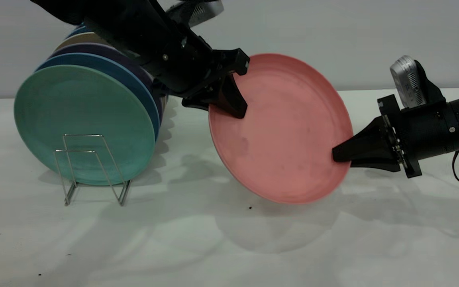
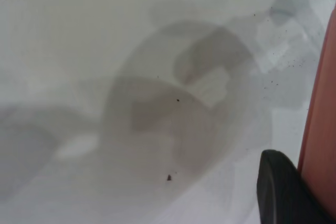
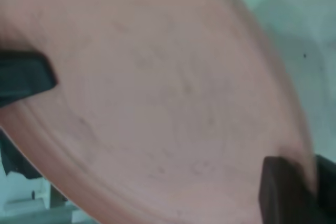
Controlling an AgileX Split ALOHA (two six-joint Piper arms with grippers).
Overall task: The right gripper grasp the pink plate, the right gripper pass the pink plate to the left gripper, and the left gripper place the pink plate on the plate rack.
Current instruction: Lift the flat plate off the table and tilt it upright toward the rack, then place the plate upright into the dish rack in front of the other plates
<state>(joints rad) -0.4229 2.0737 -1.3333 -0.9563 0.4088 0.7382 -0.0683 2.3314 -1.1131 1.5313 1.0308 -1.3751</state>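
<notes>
Hanging tilted in the air above the white table [image 1: 229, 247], the pink plate [image 1: 285, 131] is pinched at two places on its rim: the right gripper [image 1: 339, 154] clamps the edge on its own side, low down, and the left gripper [image 1: 233, 107] has its fingers pressed onto the upper edge nearest the plate rack [image 1: 92, 169]. The left wrist view shows one dark finger [image 2: 281, 192] lying against the plate's edge, and the right wrist view shows the plate's face filling the frame with a finger [image 3: 278, 190] on its rim. Judged from this, the handover is at its crossing point, with both tools gripping at once. To do it well, the left gripper should be seated firmly over the raised rim before the right gripper lets go, and the right fingers should part and draw straight back along the plate's plane so they do not twist it. The rack already carries a row of upright plates with a teal-green plate [image 1: 82, 123] in front, and two wire loops stand bare before it, so the plate will likely need turning upright for that front slot.
</notes>
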